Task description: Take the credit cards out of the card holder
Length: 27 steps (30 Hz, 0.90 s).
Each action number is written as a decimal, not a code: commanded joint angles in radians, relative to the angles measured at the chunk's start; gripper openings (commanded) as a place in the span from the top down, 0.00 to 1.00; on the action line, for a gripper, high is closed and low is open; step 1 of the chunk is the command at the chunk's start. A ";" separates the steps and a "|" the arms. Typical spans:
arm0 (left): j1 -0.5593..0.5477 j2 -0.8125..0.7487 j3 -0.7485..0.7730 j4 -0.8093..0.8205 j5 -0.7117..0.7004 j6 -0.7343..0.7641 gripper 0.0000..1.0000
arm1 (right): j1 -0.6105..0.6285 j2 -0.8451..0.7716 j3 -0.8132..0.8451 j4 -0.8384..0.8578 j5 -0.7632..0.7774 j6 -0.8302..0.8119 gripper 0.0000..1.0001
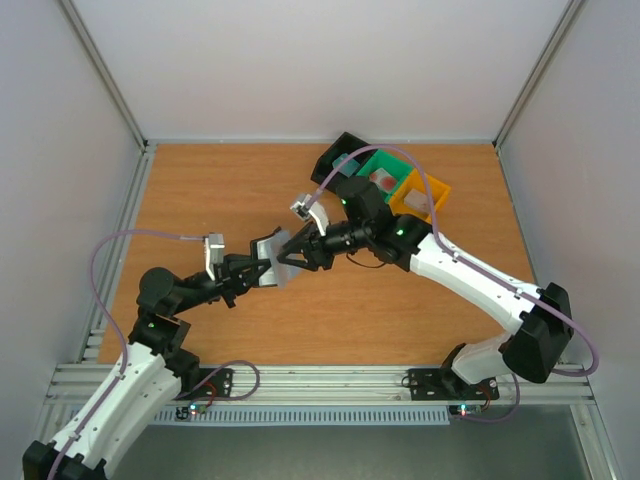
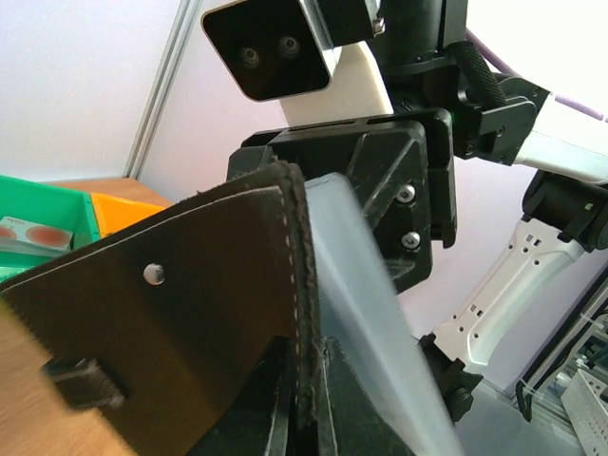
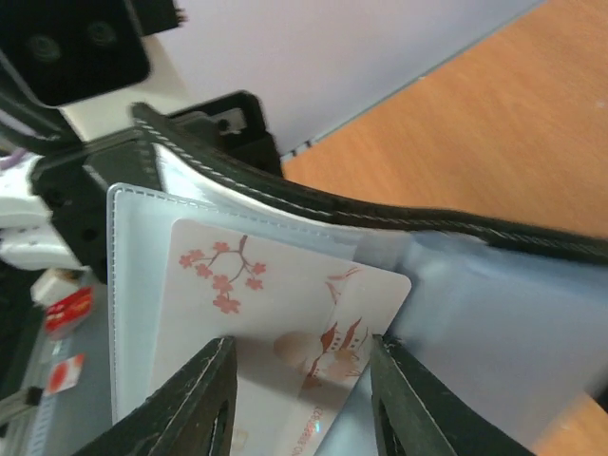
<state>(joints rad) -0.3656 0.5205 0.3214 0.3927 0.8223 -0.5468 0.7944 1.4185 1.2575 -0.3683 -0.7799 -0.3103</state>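
Note:
The card holder is held up off the table between the two arms. It is black leather outside, with pale blue-grey pockets inside. My left gripper is shut on its stitched edge. In the right wrist view, a whitish credit card with red blossoms sits partly in a pale pocket. My right gripper is open, with one finger over the card's lower left and the other by its right edge. From above, the right gripper meets the holder.
Three trays stand at the back right: a black one, a green one holding a reddish card, and an orange one. The green tray also shows in the left wrist view. White walls enclose the wooden table.

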 commanded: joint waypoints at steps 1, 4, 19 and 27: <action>0.004 -0.012 0.000 0.070 -0.006 0.005 1.00 | 0.008 0.005 0.021 -0.050 0.237 0.011 0.58; 0.003 -0.014 -0.001 0.078 -0.004 0.008 1.00 | 0.008 0.011 0.020 -0.070 0.250 0.022 0.51; 0.004 -0.016 0.005 0.084 0.013 0.028 1.00 | 0.009 0.064 0.011 0.132 -0.052 0.140 0.42; 0.003 -0.016 -0.013 0.086 -0.021 -0.024 1.00 | 0.030 0.082 0.017 0.117 -0.039 0.142 0.55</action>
<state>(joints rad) -0.3588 0.5159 0.3172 0.3931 0.8070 -0.5476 0.7971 1.4742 1.2579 -0.2817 -0.7940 -0.1898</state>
